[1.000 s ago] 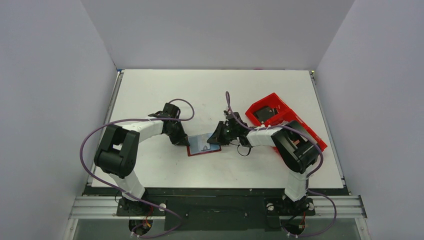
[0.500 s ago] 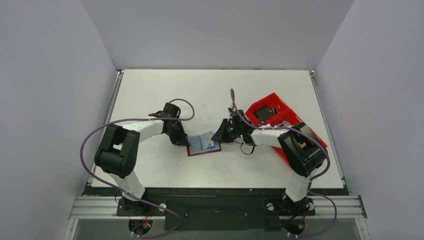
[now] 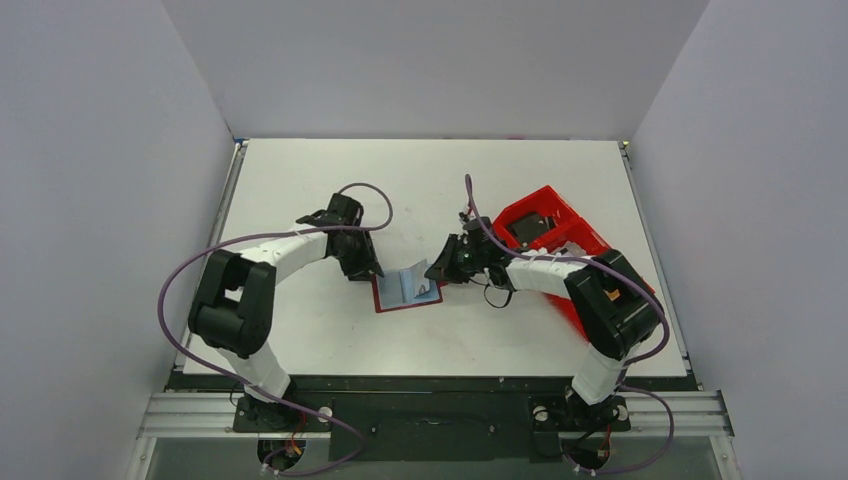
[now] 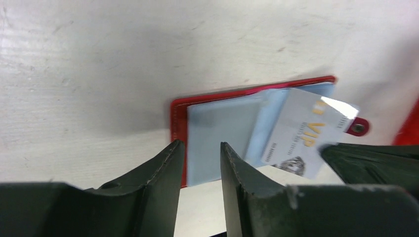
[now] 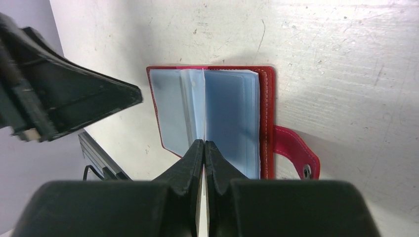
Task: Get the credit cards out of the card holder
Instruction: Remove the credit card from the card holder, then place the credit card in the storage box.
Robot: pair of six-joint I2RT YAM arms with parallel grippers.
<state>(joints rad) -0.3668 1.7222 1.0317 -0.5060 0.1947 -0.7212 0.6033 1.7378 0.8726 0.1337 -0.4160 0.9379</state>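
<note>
Right gripper [image 5: 204, 148] is pinched tight on your pale VIP card [image 4: 301, 133], above a white desk [image 3: 300, 180] boxed in by grey walls [image 3: 430, 60]. Since a second ago that card has swung up off the pages. Your card holder [image 5: 267, 98] lies open between both grippers; left gripper [image 4: 200, 154], fingers apart, hovers at its edge.

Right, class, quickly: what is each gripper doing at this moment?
Left gripper: open, holding nothing.
Right gripper: closed on a credit card.

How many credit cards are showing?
1: the pale card with gold VIP lettering, pinched by the right gripper over the open red card holder; others may hide in its sleeves.
</note>
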